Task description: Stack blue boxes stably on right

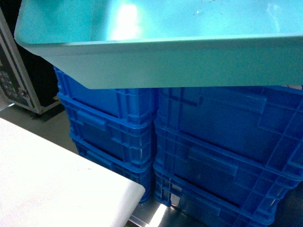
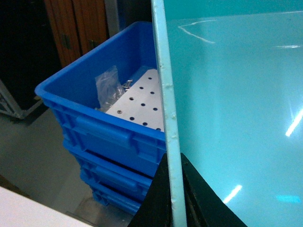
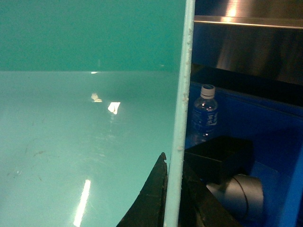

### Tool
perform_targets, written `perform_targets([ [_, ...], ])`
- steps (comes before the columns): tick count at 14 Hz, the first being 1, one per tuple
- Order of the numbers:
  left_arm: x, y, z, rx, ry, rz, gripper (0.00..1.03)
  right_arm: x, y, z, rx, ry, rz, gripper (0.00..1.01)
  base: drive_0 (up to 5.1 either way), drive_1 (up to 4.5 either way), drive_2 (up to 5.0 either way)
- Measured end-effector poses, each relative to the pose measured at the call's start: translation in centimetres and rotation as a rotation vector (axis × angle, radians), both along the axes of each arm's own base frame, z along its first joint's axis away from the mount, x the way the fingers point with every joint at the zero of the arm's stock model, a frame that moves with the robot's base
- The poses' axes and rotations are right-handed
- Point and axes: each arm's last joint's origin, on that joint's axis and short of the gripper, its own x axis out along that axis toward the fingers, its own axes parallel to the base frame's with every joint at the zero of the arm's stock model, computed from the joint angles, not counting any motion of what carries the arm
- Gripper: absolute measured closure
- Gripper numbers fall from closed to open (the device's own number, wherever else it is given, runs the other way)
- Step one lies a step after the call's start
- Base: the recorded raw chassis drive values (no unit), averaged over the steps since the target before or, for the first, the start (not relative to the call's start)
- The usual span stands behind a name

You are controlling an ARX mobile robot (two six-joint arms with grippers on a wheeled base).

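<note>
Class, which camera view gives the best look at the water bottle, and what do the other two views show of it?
The right wrist view shows it best: the water bottle stands upright inside a dark blue crate, just past the turquoise tub's rim. The head and left wrist views show nothing of it; the tub and crate walls fill them.

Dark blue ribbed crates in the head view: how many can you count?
6, in two stacks of three under the turquoise tub: left stack top, middle, bottom; right stack top, middle, bottom. More may be hidden behind.
</note>
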Motion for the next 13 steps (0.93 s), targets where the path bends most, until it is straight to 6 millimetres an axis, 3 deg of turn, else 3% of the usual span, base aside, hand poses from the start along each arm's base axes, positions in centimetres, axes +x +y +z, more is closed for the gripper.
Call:
perform_targets([
  [13, -0.01, -0.02, 0.00, 0.000, 0.000, -0.002, 1.01, 0.00, -0.02, -0.03, 0.002, 0.003, -0.001, 0.94, -1.6, -1.59, -1.6],
])
